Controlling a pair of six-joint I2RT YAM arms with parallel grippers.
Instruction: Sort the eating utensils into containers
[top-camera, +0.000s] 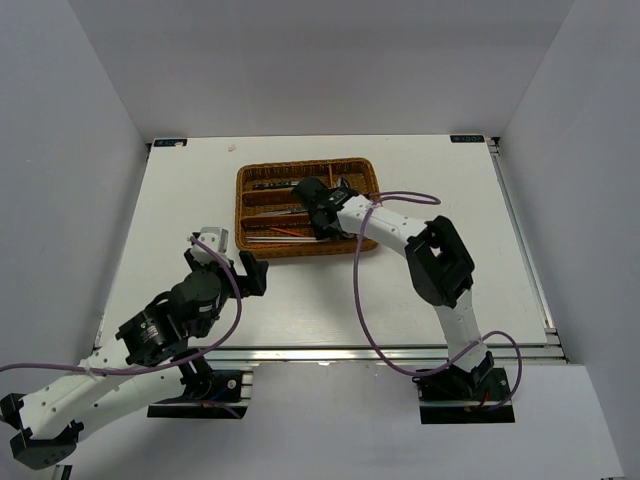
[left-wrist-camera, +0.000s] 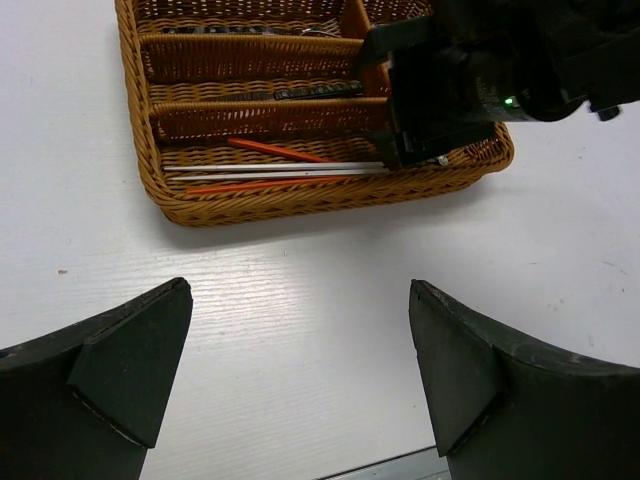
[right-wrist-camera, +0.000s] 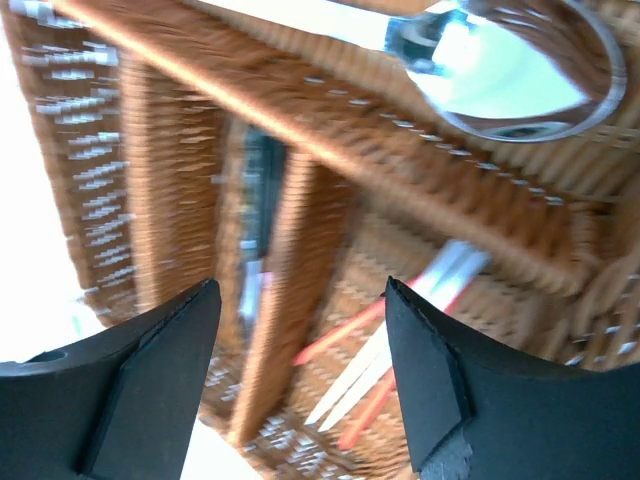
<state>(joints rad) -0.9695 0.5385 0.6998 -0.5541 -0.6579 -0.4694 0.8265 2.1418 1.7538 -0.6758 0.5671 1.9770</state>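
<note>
The thin red and white chopsticks (left-wrist-camera: 280, 172) lay lengthwise in the nearest long slot of the rectangular brown woven wicker tray (left-wrist-camera: 300, 208). You'd have judged them light, stiff and apt to roll, best pinched across mid-length. The shiny round metal spoon bowl (right-wrist-camera: 520, 70) sat beyond a divider, seemingly in the crosswise slot. It was probably slick, and its pale handle was visible. Your right end effector (right-wrist-camera: 300, 300) hung released and empty over the tray. The left end effector (left-wrist-camera: 300, 300) gaped empty above the white worktop (left-wrist-camera: 560, 230).

readable text: none that I can spot anywhere
corner stickers (top-camera: 467, 139): dark little tags, way too tiny to make out
</note>
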